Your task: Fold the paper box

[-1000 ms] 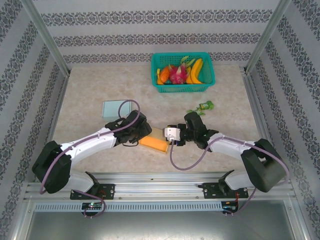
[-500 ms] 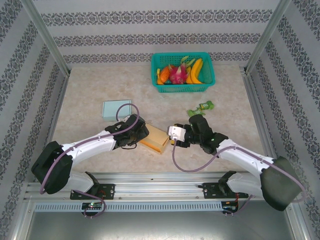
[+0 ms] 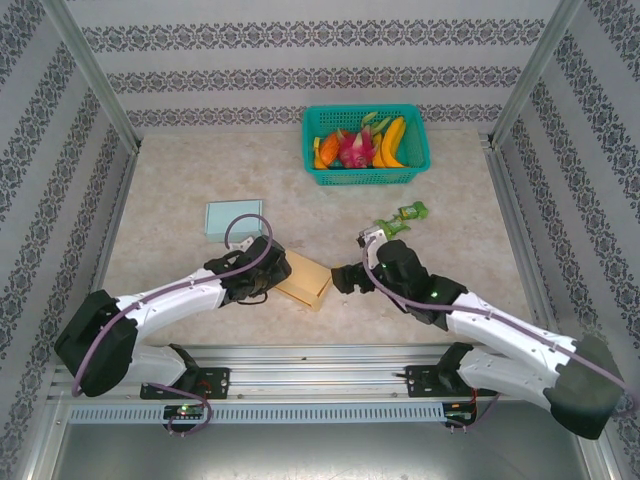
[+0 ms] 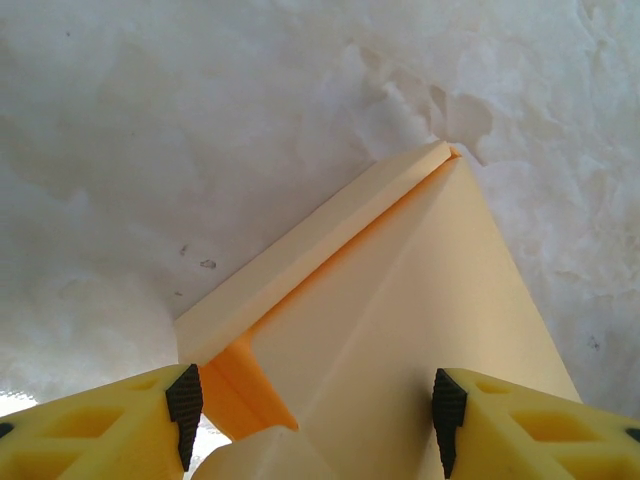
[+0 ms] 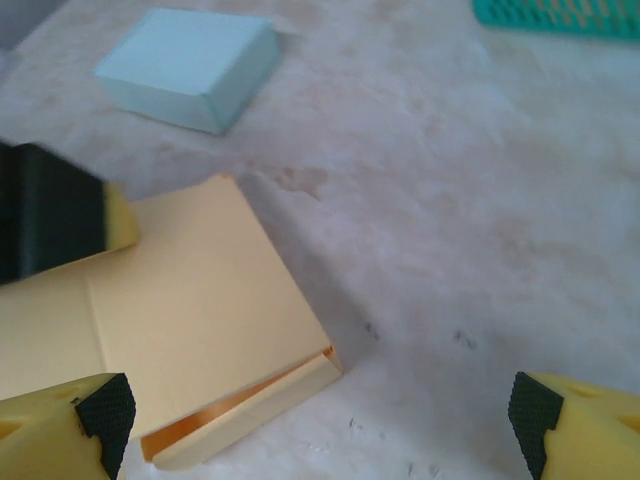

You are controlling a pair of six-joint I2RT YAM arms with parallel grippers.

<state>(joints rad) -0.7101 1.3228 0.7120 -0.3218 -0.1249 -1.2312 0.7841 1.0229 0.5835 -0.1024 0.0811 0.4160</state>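
The paper box (image 3: 308, 280), cream outside and orange inside, lies flat on the table near the front middle. My left gripper (image 3: 272, 272) is at its left end. In the left wrist view the paper box (image 4: 400, 300) fills the space between the two black pads (image 4: 185, 412), and the left gripper (image 4: 316, 420) is part open. My right gripper (image 3: 343, 278) stands just right of the box, open and apart from it. In the right wrist view the paper box (image 5: 200, 310) lies ahead and to the left of the wide-open right gripper (image 5: 318, 425), with its near corner and bare table between the fingertips.
A pale blue closed box (image 3: 228, 218) sits behind the left arm, also seen as the blue box (image 5: 190, 65). A green basket (image 3: 365, 178) of fruit stands at the back. A green packet (image 3: 402, 213) lies behind the right gripper. Metal rails edge the table.
My right gripper has let go of the box, opened wide and drawn back to the right. The left gripper has stayed part open, and the box has shifted slightly.
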